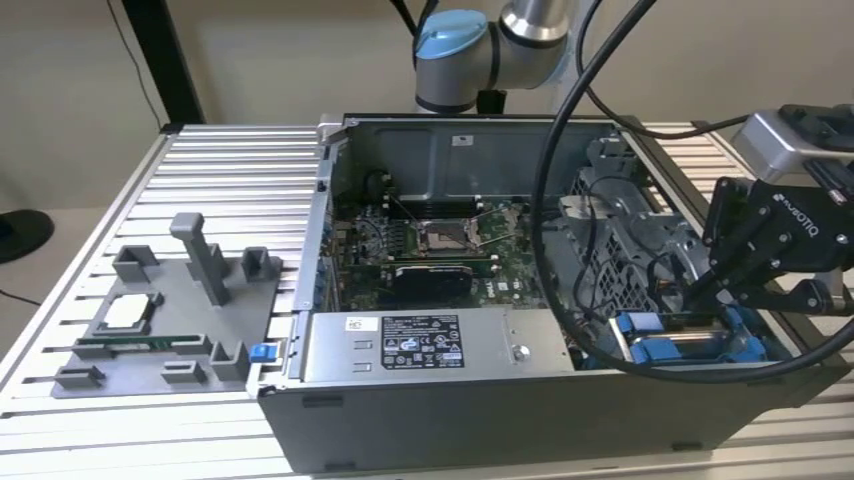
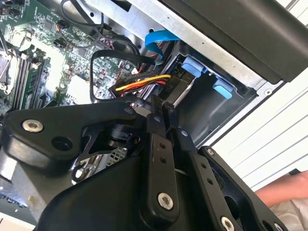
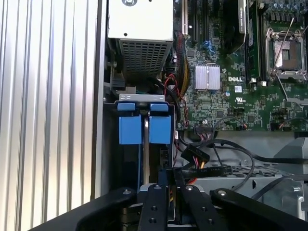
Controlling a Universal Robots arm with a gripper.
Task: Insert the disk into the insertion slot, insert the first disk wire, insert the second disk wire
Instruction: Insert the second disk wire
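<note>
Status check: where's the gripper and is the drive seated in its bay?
Gripper low at the drive bay, jaws shut on a black wire connector. Blue-framed silver disk sits in the grey sheet-metal slot. Loose black cables crowd alongside.

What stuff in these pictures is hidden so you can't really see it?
1. Exterior view: the gripper and a black cable cover only the edges of the insertion slot.
2. Second wrist view: the end of the yellow-red wires disappears behind the gripper.
3. First wrist view: the blue tabs hide whatever sits behind them.
4. Second wrist view: a person's hand is cut off by the picture's edge.
</note>
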